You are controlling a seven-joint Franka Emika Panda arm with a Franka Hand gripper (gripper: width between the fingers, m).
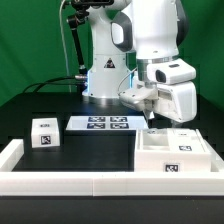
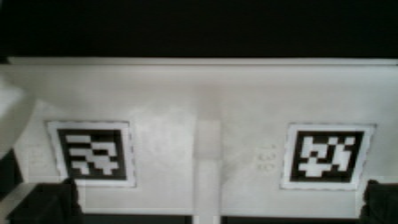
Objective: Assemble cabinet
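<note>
The large white cabinet box (image 1: 172, 153) lies on the table at the exterior view's right, with tags on its top and front. My gripper (image 1: 147, 117) hangs just above its far left corner, pointing down. In the wrist view a white tagged face of the box (image 2: 205, 110) fills the picture, with a tag on either side of a raised middle rib. The gripper (image 2: 210, 205) is open and empty over it, and its dark fingers (image 2: 36, 205) stand wide apart at the picture's edges. A small white tagged block (image 1: 43, 132) sits at the exterior view's left.
The marker board (image 1: 103, 124) lies in front of the robot base, between the block and the box. Long plain white border rails (image 1: 90, 181) run along the front edge and up the left side (image 1: 10, 152). A cable stand rises behind the arm.
</note>
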